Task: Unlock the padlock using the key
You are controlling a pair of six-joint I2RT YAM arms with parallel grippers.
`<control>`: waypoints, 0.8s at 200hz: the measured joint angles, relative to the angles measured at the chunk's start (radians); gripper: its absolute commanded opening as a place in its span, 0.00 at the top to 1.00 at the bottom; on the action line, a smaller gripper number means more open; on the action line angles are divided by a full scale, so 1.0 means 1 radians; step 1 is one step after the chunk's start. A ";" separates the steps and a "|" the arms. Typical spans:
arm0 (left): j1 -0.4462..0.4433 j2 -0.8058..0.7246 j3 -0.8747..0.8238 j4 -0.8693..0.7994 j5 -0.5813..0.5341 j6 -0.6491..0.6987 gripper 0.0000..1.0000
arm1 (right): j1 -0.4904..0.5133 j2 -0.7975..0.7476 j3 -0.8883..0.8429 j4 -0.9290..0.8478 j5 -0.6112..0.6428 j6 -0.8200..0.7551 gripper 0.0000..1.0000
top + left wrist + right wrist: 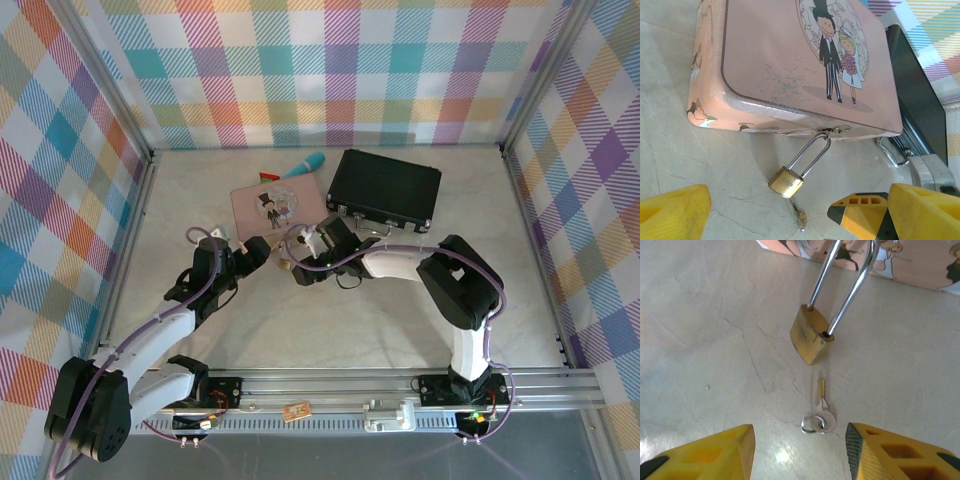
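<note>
The small brass padlock (786, 181) hangs by its long silver shackle (812, 152) from the hasp of the pink tin (790, 65) and rests on the table. The shackle sits in the padlock (811, 337) body. The thin grey key (822, 405), with a small ring on its head, lies flat on the table just below the padlock, its blade pointing at it but outside it. My right gripper (799, 440) is open, with the key (800, 216) lying loose between its yellow fingers (705, 455). My left gripper (799, 200) is open, a little short of the padlock.
A black case (385, 188) with a silver handle (892, 152) lies right of the pink tin (275, 205). A teal-tipped object (300, 165) lies behind the tin. An orange tag (295, 411) sits on the front rail. Both grippers (262, 248) (298, 262) are near the tin's front edge.
</note>
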 measured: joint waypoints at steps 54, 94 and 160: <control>0.000 0.002 -0.054 0.011 -0.004 -0.042 0.08 | 0.092 0.030 0.129 -0.039 0.213 0.096 0.46; 0.000 0.021 -0.056 0.034 0.005 -0.041 0.14 | 0.089 0.154 0.279 -0.093 0.302 0.123 0.49; -0.085 0.040 -0.011 -0.085 -0.027 0.077 0.32 | 0.061 0.117 0.202 -0.120 0.353 0.158 0.50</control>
